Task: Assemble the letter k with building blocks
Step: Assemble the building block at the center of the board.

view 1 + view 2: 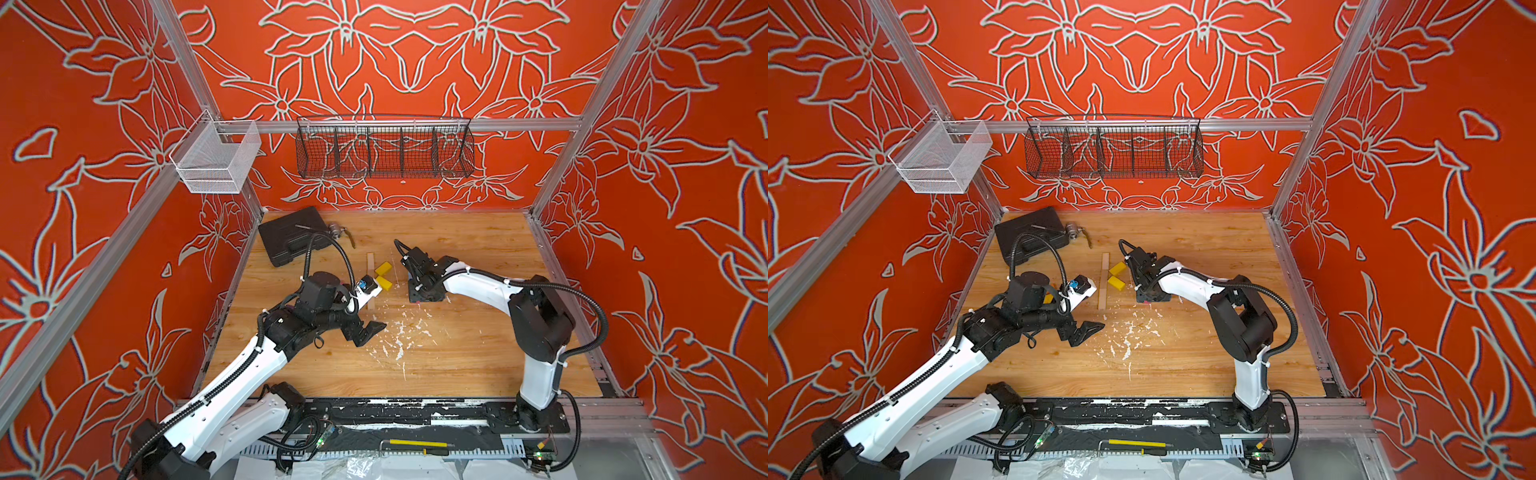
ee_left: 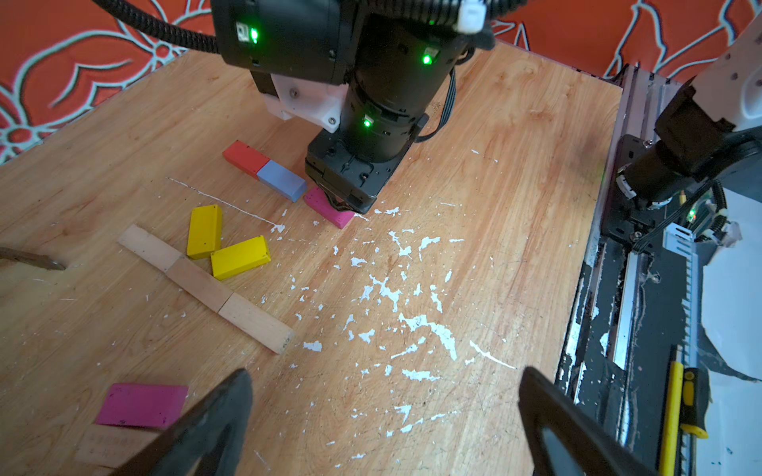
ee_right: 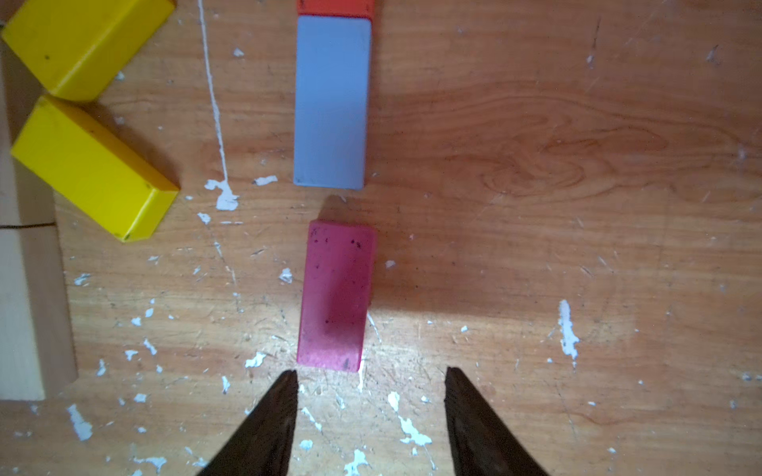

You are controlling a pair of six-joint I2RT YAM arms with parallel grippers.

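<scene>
My right gripper (image 3: 371, 373) points straight down, jaws open with nothing between them. A magenta block (image 3: 336, 296) lies flat just ahead of its tips, in line with a blue block (image 3: 332, 103) and a red block (image 3: 336, 7). Two yellow blocks (image 1: 383, 268) (image 1: 384, 284) sit angled against a row of pale wooden bars (image 2: 206, 288). My left gripper (image 2: 387, 381) hovers wide open over paint-flecked board. A second magenta block (image 2: 142, 406) and a pale block (image 2: 115, 447) lie beside it. In both top views the right arm hides the coloured row.
A black plastic case (image 1: 291, 239) and a small metal object (image 1: 336, 230) lie at the back left. White paint flecks (image 1: 399, 336) cover the middle of the board. A yellow-handled tool (image 1: 415, 444) rests on the front rail. Wire baskets (image 1: 384, 149) hang on the back wall.
</scene>
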